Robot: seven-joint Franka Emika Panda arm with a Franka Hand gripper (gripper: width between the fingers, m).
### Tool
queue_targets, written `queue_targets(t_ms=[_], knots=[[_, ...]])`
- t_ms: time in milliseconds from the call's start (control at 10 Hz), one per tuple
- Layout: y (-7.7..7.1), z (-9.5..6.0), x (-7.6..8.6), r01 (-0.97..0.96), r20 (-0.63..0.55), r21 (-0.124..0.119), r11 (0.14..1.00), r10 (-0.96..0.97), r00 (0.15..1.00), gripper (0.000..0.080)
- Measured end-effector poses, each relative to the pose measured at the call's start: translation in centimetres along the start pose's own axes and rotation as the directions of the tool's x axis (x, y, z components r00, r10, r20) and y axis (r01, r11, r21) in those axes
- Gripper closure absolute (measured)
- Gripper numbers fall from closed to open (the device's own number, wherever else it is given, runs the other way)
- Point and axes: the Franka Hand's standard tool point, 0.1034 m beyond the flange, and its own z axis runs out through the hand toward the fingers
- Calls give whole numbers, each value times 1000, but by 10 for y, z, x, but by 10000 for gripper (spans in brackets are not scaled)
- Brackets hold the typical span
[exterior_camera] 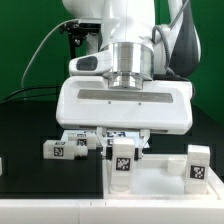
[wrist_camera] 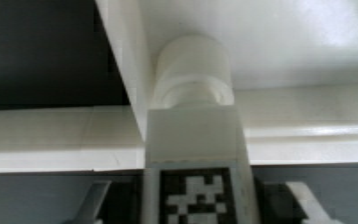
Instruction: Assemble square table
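Note:
My gripper (exterior_camera: 122,138) hangs low over the front of the white square tabletop (exterior_camera: 160,176). It straddles the top of an upright white leg (exterior_camera: 122,160) with a black-and-white tag, which stands on the tabletop's corner at the exterior view's left. In the wrist view this leg (wrist_camera: 194,110) runs between my fingers (wrist_camera: 101,203). A dark finger pad presses on each side of it, and the jaws are closed on it. A second tagged leg (exterior_camera: 200,165) stands upright on the tabletop at the exterior view's right.
More tagged white legs lie on the black table at the exterior view's left: one (exterior_camera: 58,149) is nearer and another (exterior_camera: 84,141) is partly hidden under my hand. A green wall and cables are behind. The table's pale front edge (exterior_camera: 60,212) runs below.

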Motion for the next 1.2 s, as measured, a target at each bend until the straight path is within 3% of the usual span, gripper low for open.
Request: queue_targets(t_ms=[300,400,500,600,700,900,1200], knots=[[0,-1,-3,-3,-29,-6,1000,3,1000,515],[0,0,-4,-6,-18,-6,1000,5,1000,410],[0,1,-5,-6,-13,-5,1000,6,1000,410],[0,1,-6,-6,-10,-5,1000,6,1000,272],[-2,2,-8,-10,29,2,1000,9,1000,188],[-4,-5,10,-26,103,26,999,24,994,157],[-11,-4,9,-53,356,69,996,25,934,151]])
